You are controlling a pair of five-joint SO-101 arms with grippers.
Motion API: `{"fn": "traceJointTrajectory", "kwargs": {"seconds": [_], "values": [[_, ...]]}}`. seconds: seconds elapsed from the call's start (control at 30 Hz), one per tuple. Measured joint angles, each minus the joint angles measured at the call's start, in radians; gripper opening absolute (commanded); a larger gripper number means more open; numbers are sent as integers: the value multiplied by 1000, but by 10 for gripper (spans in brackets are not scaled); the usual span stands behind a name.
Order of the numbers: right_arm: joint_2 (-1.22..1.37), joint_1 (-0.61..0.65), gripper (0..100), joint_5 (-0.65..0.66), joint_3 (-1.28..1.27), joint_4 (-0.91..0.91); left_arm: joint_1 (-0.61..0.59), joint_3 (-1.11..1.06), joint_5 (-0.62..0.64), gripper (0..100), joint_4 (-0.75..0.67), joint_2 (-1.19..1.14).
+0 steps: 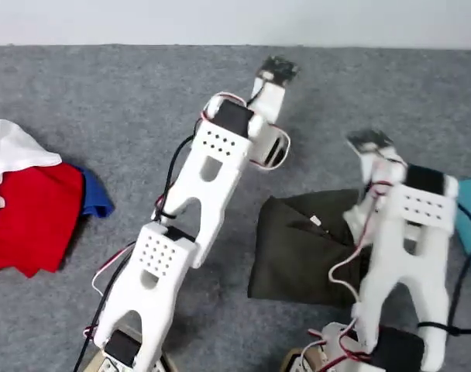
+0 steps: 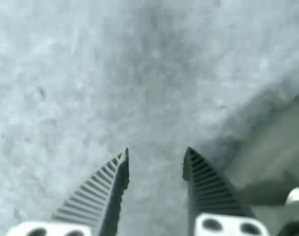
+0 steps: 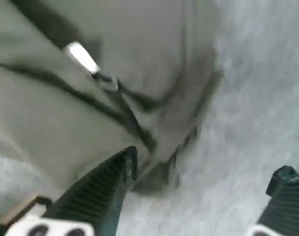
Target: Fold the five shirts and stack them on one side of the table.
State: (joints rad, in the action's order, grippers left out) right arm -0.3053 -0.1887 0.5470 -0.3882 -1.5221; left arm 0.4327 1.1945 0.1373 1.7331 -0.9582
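Left tool (image 2: 155, 151), spread apart, above the grey surface (image 2: 90, 73) just beside the dark shirt (image 1: 297, 248); right tool (image 3: 208, 162), spread apart, over that shirt's edge.

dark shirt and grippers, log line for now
left gripper open above table | right gripper open at dark shirt edge | red shirt, white shirt, blue shirt heaped

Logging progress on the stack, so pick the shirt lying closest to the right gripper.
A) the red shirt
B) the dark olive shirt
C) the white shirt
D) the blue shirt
B: the dark olive shirt lies right beside the open right gripper, while the red shirt lies far off from it.
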Motion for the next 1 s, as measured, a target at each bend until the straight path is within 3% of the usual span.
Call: {"fn": "traceJointTrajectory", "kwargs": {"seconds": [0.13, 0.33, 0.57, 0.77, 1.0], "values": [[0, 94, 349, -8, 28, 75, -2, -196, 0, 176, 0, 63], [71, 121, 58, -8, -9, 100, -6, -482, 0, 176, 0, 190], [101, 31, 101, -2, -150, 132, -6, -623, 0, 176, 0, 327], [101, 15, 86, 158, -298, 170, -6, -631, 0, 176, 0, 331], [92, 2, 91, 199, -315, 115, -6, -640, 0, 176, 0, 331]]}}
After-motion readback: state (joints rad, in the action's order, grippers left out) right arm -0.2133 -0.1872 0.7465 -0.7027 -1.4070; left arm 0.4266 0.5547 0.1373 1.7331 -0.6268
